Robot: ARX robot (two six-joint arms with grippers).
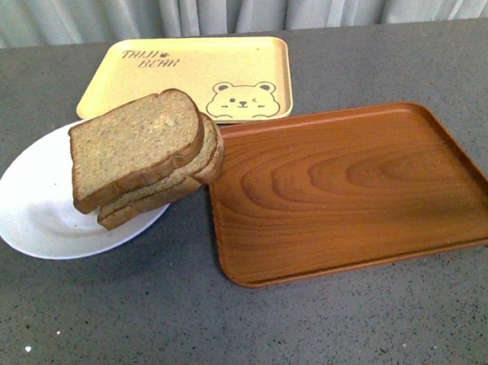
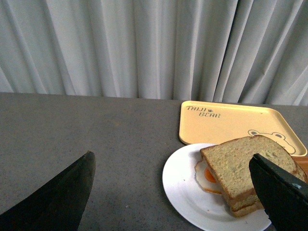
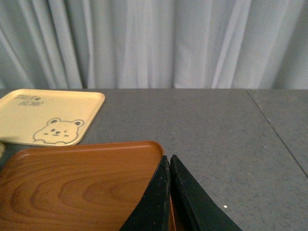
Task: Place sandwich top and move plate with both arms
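At far left of the speckled grey surface [image 1: 239, 335] lay the plain round white plate [image 1: 35, 207], its far rim just beside a pale yellow rectangular tray [image 1: 193, 72] printed with lettering and a bear's face. The sandwich top [image 1: 135, 144], a thick squarish slice of speckled brown bread with a darker crust, rested on the right part of the plate. It sat slightly askew on a matching lower slice [image 1: 172, 186]. In the left wrist view a fried egg [image 2: 207, 175], white with an orange yolk, showed between the two slices. The stack overhung the plate's right rim and reached the left edge of a brown wood-grain rectangular tray [image 1: 355, 191]; whether bread and tray touched could not be told. This tray lay to the right of the plate, its far edge just beside the yellow tray's near edge. Pleated pale curtains [image 1: 230, 6] hung behind the surface.

The left arm's fingers [image 2: 62, 197] were spread wide apart and released, holding nothing, with the plate and sandwich seen between them. The right arm's fingers [image 3: 185, 202] were clenched together, tip against tip, with nothing between them, above the brown tray's far right corner.
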